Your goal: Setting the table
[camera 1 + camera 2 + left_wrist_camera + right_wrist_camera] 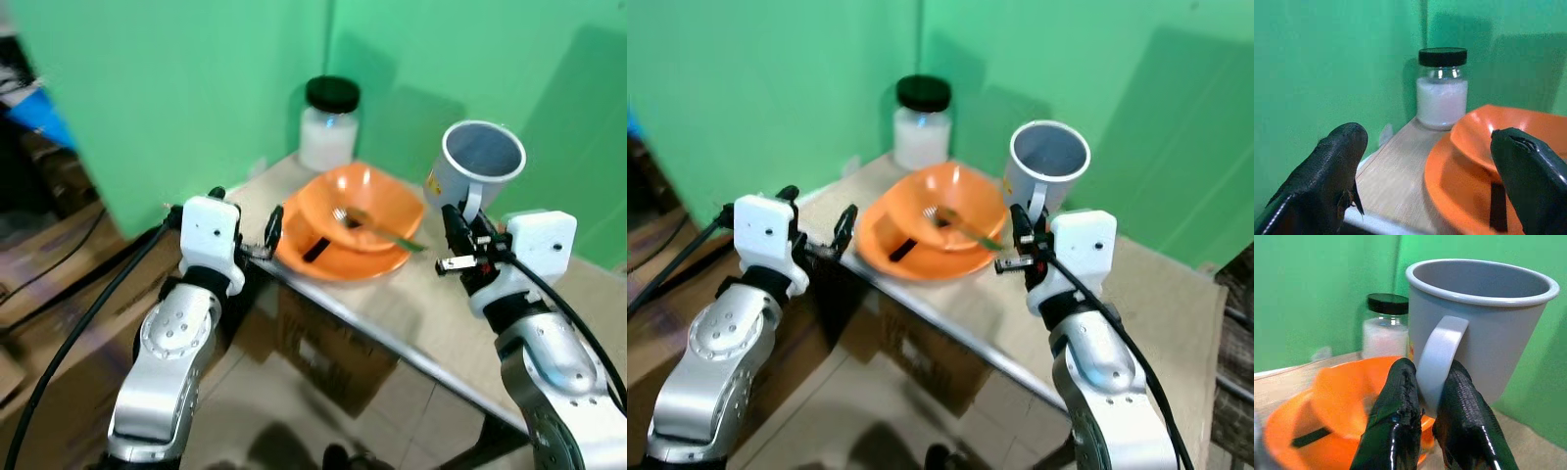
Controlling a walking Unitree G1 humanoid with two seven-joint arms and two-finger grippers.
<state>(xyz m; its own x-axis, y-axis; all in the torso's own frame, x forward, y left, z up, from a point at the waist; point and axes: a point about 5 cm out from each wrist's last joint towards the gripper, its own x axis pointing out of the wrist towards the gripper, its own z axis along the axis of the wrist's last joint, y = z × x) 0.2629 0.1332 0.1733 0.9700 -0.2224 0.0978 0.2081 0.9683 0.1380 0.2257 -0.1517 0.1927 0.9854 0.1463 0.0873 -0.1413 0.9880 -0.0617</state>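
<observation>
A grey mug (477,168) hangs tilted in the air over the table's middle, my right gripper (1432,396) shut on its handle (1437,360). Left of it an orange bowl (364,203) sits on an orange plate (338,257), with a fork (377,226) lying in the bowl. My left gripper (245,223) stands open at the table's left edge, its fingers (1327,176) spread just short of the plate's rim (1442,196).
A glass jar (328,123) with a black lid and white contents stands at the table's back corner against the green wall. The wooden table (568,323) runs on to the right. A cardboard box (333,352) sits under it, with cables on the floor to the left.
</observation>
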